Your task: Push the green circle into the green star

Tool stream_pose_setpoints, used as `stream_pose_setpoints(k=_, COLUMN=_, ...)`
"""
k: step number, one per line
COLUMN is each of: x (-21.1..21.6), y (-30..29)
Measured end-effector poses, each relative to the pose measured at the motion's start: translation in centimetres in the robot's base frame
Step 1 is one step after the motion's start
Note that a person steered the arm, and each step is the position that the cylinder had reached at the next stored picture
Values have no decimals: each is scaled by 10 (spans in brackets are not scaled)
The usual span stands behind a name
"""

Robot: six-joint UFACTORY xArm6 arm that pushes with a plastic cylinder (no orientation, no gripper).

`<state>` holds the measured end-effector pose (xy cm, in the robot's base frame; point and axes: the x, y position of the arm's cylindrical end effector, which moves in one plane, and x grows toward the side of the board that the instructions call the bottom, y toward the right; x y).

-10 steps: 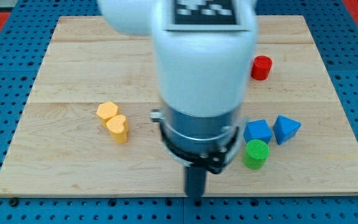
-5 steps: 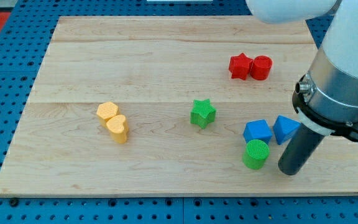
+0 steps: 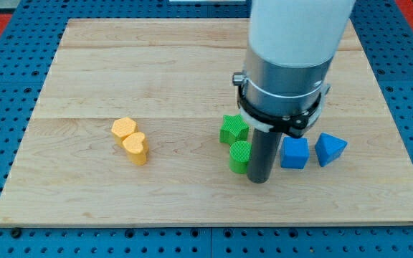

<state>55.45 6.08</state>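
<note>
My tip (image 3: 259, 179) rests on the wooden board (image 3: 84, 64) right of centre, nearer the bottom edge than the top, and presses against the right side of the green circle (image 3: 239, 157); I have no hand to close, only this bare rod, so nothing is grasped. The green circle sits directly below the green star (image 3: 233, 129), and the two look to be touching. Just right of my rod lies the blue cube (image 3: 295, 153), close beside it, and further right the blue triangular block (image 3: 330, 148), which still has some bare board between it and the right edge. The yellow hexagon-like block (image 3: 123, 128) and the yellow heart (image 3: 135, 147) lie together, touching, in the left half, well apart from the green pair. Bare wood runs between the yellow pair and the greens, along the whole bottom edge, and across the top left corner. My arm's body hides the board towards the top right, so I cannot tell what lies there.
</note>
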Motion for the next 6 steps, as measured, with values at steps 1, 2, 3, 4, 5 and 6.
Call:
stream_pose_setpoints(k=1, x=-10, y=-23)
stream_pose_setpoints(k=2, x=-25, y=-35)
stream_pose_setpoints(k=3, x=-21, y=-29)
stream_pose_setpoints(k=4, x=-19, y=-6)
stream_pose_setpoints(k=5, x=-19, y=15)
stream_pose_setpoints(k=6, x=-19, y=39)
